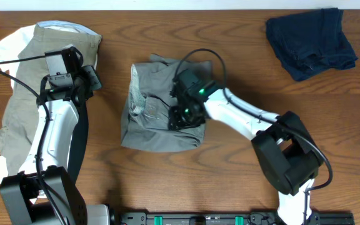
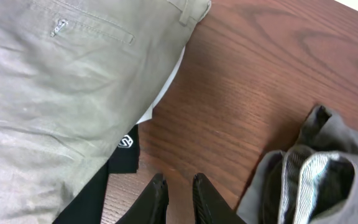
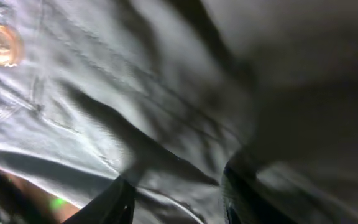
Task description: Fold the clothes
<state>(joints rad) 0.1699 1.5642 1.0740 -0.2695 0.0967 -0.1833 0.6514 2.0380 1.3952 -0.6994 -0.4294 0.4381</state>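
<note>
The dark grey shorts (image 1: 158,109) lie bunched in a rough square at the table's middle, with the pale striped waistband lining showing in the left wrist view (image 2: 312,180). My right gripper (image 1: 181,115) is open and presses down on their right half. In the right wrist view its fingers (image 3: 179,196) straddle a ridge of grey cloth (image 3: 166,112). My left gripper (image 1: 87,78) hovers at the right edge of the khaki-olive shorts (image 1: 27,87). Its fingers (image 2: 178,196) are almost together with nothing between them, over bare wood.
A navy garment (image 1: 311,40) lies crumpled at the back right. A white piece (image 1: 5,47) and a black piece (image 2: 114,168) lie under the khaki shorts (image 2: 61,93). Bare wooden table (image 1: 242,56) lies between the grey and navy pieces.
</note>
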